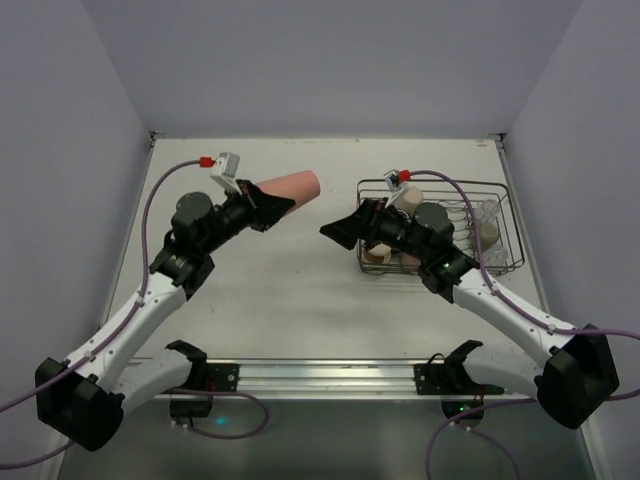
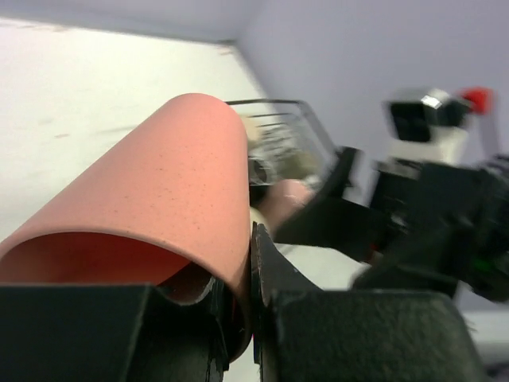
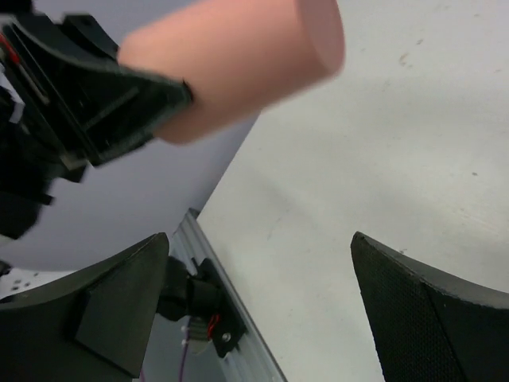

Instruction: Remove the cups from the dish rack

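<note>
One salmon-orange speckled cup [image 1: 293,187], rim pinched in left gripper [image 1: 262,208]. Right gripper [image 1: 338,229] spread wide, empty. One dark wire dish rack [image 1: 470,182]; cups inside partly hidden, count unclear.

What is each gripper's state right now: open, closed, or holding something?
The left gripper is shut on the salmon-orange cup.
The right gripper is open and empty.

dish rack [image 1: 505,250]: 1 | salmon cup [image 1: 290,187]: 1 | arms [image 1: 130,320]: 2 | racked cups [image 1: 408,201]: at least 4
</note>
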